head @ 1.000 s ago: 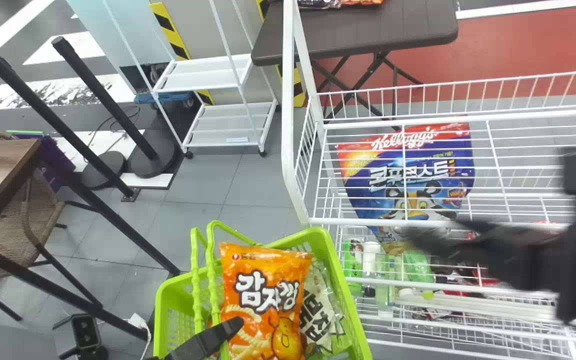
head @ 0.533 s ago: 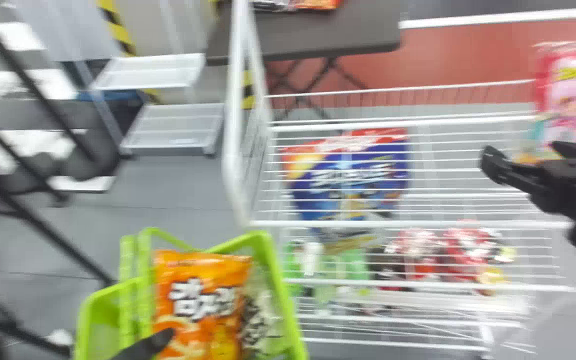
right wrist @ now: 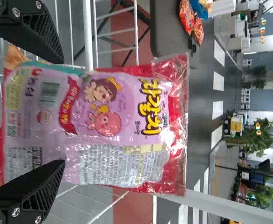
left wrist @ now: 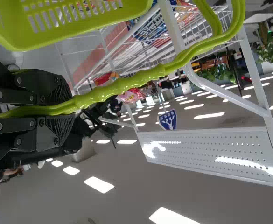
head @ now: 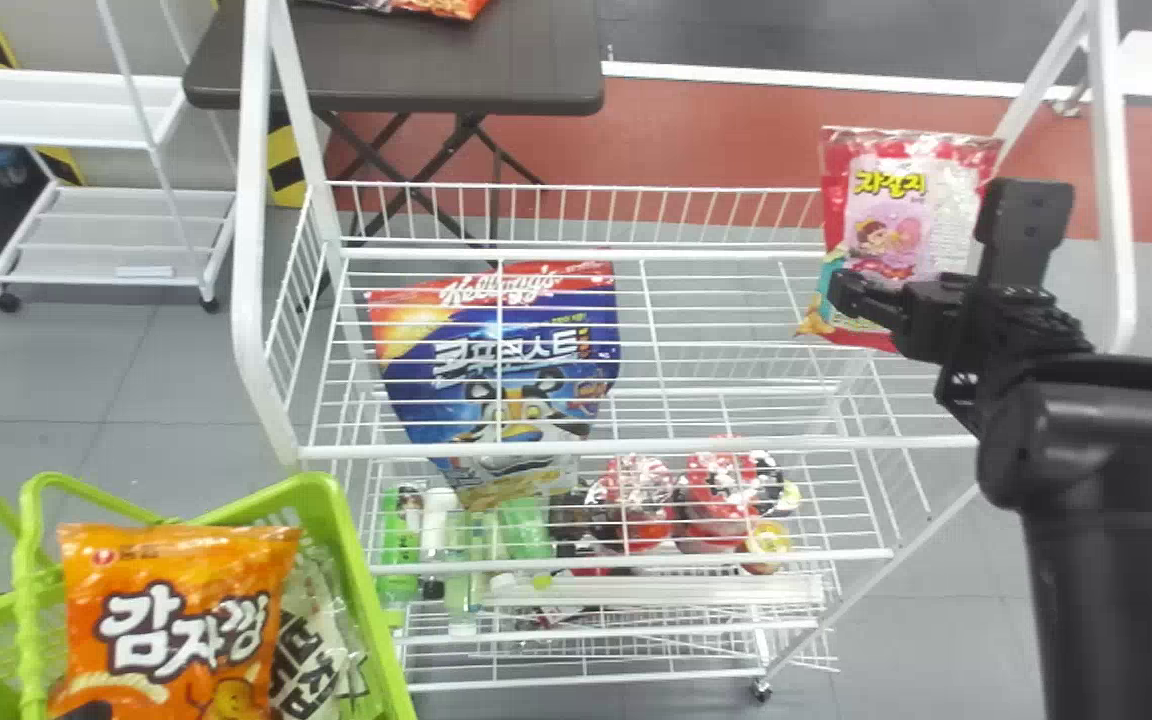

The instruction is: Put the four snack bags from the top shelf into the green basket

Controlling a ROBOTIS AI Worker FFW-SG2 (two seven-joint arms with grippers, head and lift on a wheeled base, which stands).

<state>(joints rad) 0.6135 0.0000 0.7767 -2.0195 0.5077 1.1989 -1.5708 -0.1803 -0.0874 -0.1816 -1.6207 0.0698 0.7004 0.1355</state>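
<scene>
A pink and red snack bag [head: 901, 225] stands at the top shelf's right end; a teal edge shows at its lower left. My right gripper [head: 854, 300] is in front of its lower part. In the right wrist view my right gripper [right wrist: 63, 112] is open, its fingers apart on either side of the bag [right wrist: 127, 116]. The green basket [head: 336, 530] at lower left holds an orange bag [head: 176, 620] and a pale bag [head: 306, 660]. My left gripper [head: 86, 711] is at the bottom edge; in its wrist view, the left gripper [left wrist: 72, 108] is shut on the basket handle [left wrist: 113, 89].
The white wire rack's top shelf [head: 576, 445] spans the middle, with upright posts at both ends. Through its wires show a blue cereal bag [head: 506, 370], bottles [head: 401, 530] and red packs [head: 636, 500] lower down. A dark table [head: 456, 60] stands behind.
The head view has swung to the right, so the basket and rack sit farther left. The right gripper has come from over the shelf to the pink bag at its right end.
</scene>
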